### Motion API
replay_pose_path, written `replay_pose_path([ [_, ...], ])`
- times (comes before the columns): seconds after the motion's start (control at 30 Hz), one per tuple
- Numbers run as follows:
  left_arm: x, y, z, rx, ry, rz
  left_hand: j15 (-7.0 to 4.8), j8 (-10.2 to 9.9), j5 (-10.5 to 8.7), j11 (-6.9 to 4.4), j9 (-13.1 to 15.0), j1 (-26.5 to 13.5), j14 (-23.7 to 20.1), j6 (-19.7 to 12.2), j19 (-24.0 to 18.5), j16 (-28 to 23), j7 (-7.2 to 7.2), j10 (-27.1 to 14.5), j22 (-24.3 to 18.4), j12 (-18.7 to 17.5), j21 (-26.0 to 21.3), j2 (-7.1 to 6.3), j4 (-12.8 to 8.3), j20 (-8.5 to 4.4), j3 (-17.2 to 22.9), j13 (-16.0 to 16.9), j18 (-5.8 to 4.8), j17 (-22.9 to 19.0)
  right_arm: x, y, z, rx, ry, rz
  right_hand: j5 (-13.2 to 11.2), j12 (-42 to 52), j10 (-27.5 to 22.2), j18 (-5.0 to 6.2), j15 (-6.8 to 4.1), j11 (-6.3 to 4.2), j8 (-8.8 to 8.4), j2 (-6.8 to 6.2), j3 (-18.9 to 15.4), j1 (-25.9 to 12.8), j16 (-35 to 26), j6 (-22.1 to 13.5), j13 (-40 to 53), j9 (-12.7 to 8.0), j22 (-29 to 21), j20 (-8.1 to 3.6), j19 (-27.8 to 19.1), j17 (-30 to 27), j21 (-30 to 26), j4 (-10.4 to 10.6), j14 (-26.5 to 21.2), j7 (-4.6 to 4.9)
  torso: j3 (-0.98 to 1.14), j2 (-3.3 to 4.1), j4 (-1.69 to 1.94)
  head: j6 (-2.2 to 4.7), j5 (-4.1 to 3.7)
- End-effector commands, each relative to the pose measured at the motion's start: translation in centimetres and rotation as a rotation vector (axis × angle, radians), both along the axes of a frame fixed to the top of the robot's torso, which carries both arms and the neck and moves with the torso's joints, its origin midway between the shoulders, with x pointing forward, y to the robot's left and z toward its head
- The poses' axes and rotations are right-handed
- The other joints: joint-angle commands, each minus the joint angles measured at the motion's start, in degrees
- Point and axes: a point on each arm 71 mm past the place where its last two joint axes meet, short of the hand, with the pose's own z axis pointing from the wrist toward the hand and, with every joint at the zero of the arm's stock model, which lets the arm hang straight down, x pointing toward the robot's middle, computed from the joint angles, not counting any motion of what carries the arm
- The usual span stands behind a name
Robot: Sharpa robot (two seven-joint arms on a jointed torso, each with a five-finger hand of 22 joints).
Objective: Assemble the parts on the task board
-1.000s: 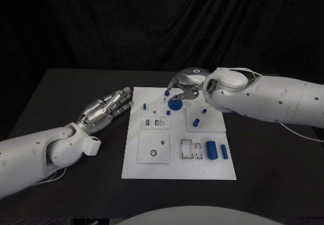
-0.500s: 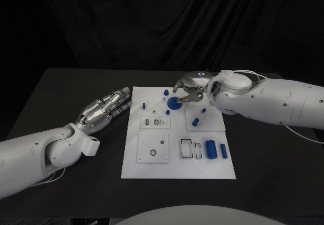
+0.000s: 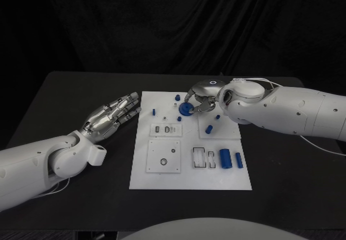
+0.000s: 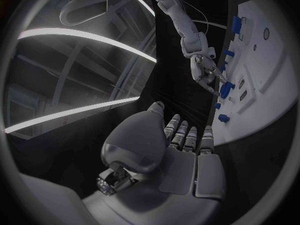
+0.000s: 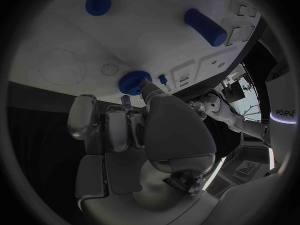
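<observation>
Surface (image 3: 72,100) of black carries the white task board (image 3: 189,180) at its middle, long side running away from the robot. The left arm (image 3: 36,162) enters along the near left, and the right arm (image 3: 303,112) reaches in over the board's far right part. The left hand (image 3: 114,116) hovers flat above the surface just beside the board's left edge, fingers straight and together, holding nothing; the left wrist view shows the same flat hand (image 4: 178,155). The right hand (image 3: 202,97) hangs over the board's far end with its fingers curled down around a blue round disc-shaped part (image 3: 187,108); in the right wrist view its fingertips (image 5: 147,89) touch the disc's (image 5: 132,81) rim. On the near right of the board a blue cylinder (image 3: 225,160) lies beside a thinner blue pin (image 3: 238,160). Small blue pegs stand further off: one (image 3: 209,130) near the middle right, one (image 3: 154,113) at the left edge, one (image 3: 177,96) at the far end.
</observation>
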Motion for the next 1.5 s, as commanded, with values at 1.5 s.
replay_pose_path([
  [1.5, -0.2, 0.0, 0.1, -0.059, -0.039, 0.002, 0.57, 0.17, 0.29, 0.2, 0.04, 0.54, 0.01, -0.28, -0.01, -0.35, 0.06, -0.13, -0.09, -0.26, -0.24, -0.1, -0.05, 0.32, 0.59, -0.09, 0.29, -0.07, -0.6, 1.4, 0.4, 0.074, -0.168, 0.096, 23.17, 0.62, 1.66, -0.05, -0.59, -0.93, 21.37, 0.1, 3.85, 2.24, 0.67, 1.81, 9.79, 18.81, 7.01, -0.85, 1.9, 3.81, 1.1, -5.01, 1.13, -1.14, 0.02, 0.06, 0.0, -0.06, 0.34],
])
